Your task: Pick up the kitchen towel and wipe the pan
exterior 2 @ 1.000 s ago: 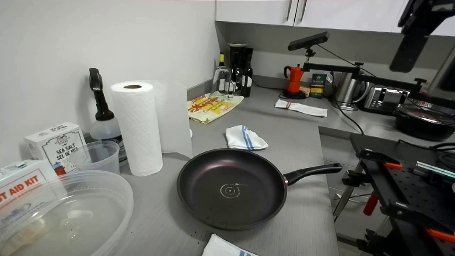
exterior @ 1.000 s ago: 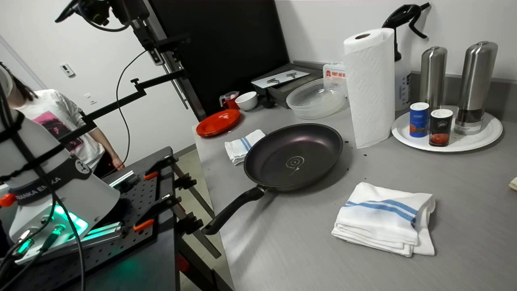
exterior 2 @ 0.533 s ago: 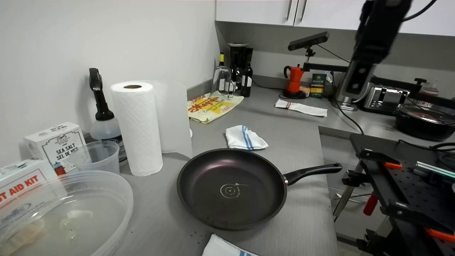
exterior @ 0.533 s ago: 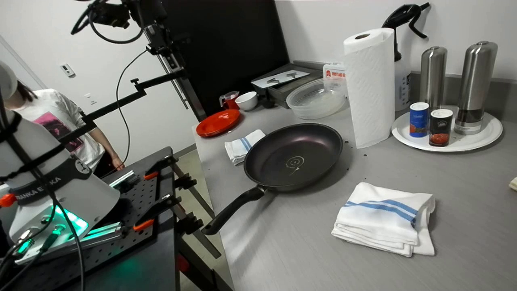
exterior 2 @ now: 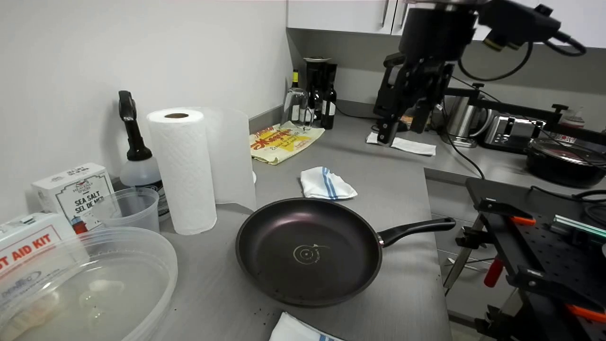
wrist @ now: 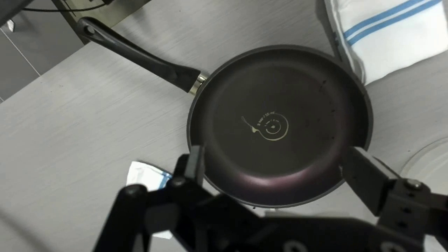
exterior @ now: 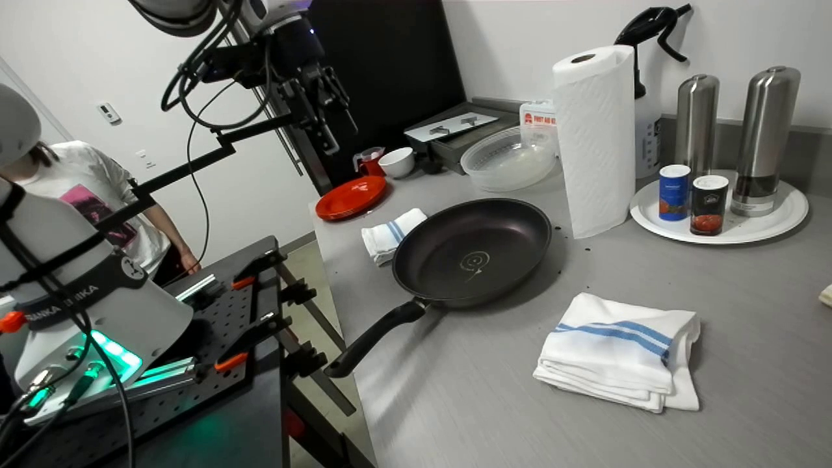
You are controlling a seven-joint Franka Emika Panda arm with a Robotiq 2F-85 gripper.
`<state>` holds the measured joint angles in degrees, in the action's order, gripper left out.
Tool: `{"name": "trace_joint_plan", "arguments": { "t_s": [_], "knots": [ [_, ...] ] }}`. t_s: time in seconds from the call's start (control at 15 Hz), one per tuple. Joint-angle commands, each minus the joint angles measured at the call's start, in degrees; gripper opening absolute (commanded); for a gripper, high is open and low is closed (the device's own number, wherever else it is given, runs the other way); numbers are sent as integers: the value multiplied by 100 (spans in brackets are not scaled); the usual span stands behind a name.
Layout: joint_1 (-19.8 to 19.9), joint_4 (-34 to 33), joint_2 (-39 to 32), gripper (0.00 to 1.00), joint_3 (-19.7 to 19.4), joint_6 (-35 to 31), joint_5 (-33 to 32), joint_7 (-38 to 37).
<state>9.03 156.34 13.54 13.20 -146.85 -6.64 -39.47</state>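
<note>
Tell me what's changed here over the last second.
In both exterior views, the pincer has swung lower and closer to the pan. It has taken hold of nothing and let go of nothing; it stands open. The pan, both blue-striped towels and the paper-towel roll are where they were.

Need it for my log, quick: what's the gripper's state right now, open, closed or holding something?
Gripper: open, jaws wide apart, holding nothing.
</note>
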Motion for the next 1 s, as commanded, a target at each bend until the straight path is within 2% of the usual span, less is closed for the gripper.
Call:
{"name": "trace_joint_plan", "arguments": {
  "t_s": [0.0, 0.33, 0.6, 0.93],
  "knots": [
    [274, -421, -895, 100, -307, -419, -709, -666],
    [112, -1336, -1899, 100, -1084, -363, -1129, -1107],
    [-143, -2116, -2611, 100, -1668, -433, -941, -1039],
    [-305, -2662, -3094, 100, -2195, -497, -692, -765]
  ]
}}
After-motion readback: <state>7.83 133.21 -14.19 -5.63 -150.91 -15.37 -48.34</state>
